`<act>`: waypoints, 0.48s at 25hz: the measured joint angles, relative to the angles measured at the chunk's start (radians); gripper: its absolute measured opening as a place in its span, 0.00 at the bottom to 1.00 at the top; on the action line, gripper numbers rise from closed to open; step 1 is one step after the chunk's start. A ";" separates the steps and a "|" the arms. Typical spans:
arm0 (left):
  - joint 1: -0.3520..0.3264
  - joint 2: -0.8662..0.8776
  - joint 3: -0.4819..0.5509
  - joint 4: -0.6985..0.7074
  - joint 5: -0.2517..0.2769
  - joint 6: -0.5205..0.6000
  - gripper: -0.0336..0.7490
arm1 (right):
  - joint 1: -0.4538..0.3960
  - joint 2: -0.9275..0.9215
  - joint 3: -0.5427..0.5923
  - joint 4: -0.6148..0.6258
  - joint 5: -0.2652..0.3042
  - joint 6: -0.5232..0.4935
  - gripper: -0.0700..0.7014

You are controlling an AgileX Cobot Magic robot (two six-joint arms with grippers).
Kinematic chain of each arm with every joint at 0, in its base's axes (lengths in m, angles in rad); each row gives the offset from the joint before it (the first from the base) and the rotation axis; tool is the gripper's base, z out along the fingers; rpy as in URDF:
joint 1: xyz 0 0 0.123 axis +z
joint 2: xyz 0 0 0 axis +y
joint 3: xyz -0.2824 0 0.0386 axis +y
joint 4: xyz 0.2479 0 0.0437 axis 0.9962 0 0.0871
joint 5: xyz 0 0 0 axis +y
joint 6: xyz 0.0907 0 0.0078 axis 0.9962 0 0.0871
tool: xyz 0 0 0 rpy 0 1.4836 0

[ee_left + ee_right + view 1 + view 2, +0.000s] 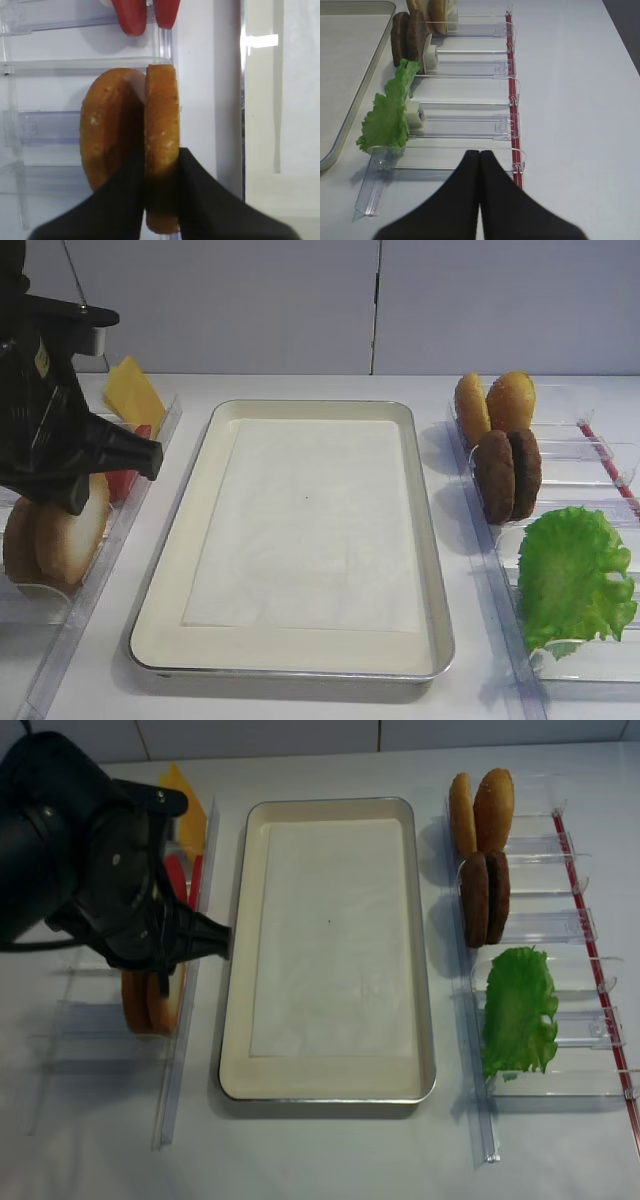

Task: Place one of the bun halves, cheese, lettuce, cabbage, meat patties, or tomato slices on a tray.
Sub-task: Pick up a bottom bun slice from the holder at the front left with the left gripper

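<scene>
Exterior high view: a tray (160,585) with a white liner (305,525) is set at the table's middle. A clear rack (90,590) is laid along its left side, another rack (600,455) along its right. In the right rack are stood lettuce (572,575) nearest the front edge, two patties (507,473) behind it, and two orange buns (494,403) farthest back. In the left rack are stood cheese (133,392) at the back, tomato slices (145,15), then two bun halves upright side by side. The right-hand bun half (161,135) is clamped by the left gripper (161,172). The right gripper's (480,155) jaws are pressed together, nothing between them, in front of the right rack.
</scene>
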 joint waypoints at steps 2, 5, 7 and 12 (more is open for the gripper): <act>0.000 0.000 -0.011 -0.010 0.010 0.000 0.24 | 0.000 0.000 0.000 0.000 0.000 0.000 0.05; -0.002 -0.002 -0.021 -0.018 0.014 0.000 0.24 | 0.000 0.000 0.000 0.002 0.000 0.000 0.05; -0.010 -0.002 -0.023 -0.019 0.019 0.000 0.24 | 0.000 0.000 0.000 0.002 0.000 0.000 0.05; -0.059 -0.002 -0.025 -0.022 0.022 -0.019 0.24 | 0.000 0.000 0.000 0.002 0.000 0.000 0.05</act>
